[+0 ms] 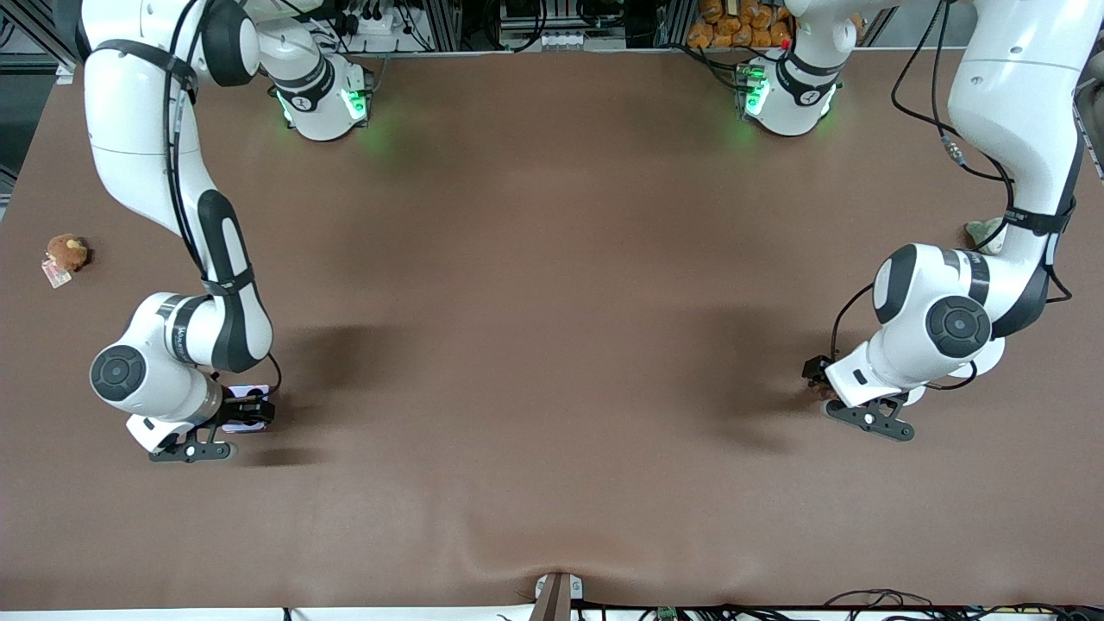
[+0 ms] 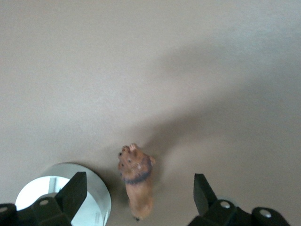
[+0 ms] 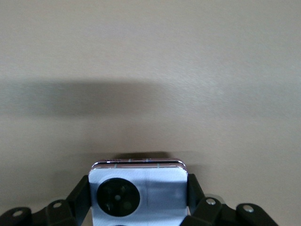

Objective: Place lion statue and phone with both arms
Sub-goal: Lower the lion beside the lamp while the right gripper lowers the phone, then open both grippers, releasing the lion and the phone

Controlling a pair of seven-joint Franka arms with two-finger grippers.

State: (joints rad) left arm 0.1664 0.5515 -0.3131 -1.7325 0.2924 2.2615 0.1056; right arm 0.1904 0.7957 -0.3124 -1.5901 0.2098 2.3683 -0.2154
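At the left arm's end of the brown cloth-covered counter [image 1: 552, 302], our left claw [image 2: 140, 190] is raised with its fingers spread wide. The tiny reddish-brown lion statue [image 2: 137, 181] stands upright on the counter below them, and neither finger touches it. We read that half as done: lion placed and let go. In the front view the left arm's wrist mostly hides the lion.

At the right arm's end, our right claw [image 3: 138, 193] is clamped on the small squarish pale lavender phone [image 3: 138, 188], one finger on each side edge. The face with the black camera ring looks up at the wrist camera. The front view shows the phone [image 1: 250, 405] down near the counter in the claw's grip. We cannot tell whether its lower edge rests on the cloth or hangs just above it.

So the step in hand, as we judge it, is the phone placement. Next move for the right arm: settle the phone fully onto the counter, spread the fingers, then lift straight up so neither finger drags a side edge. For the left arm: rise vertically, keeping both fingers off the lion, since it is small, narrow and likely easy to tip.

A round brown plush toy with a tag [image 1: 65, 253] lies well apart from both, near the counter's edge; not part of the job.
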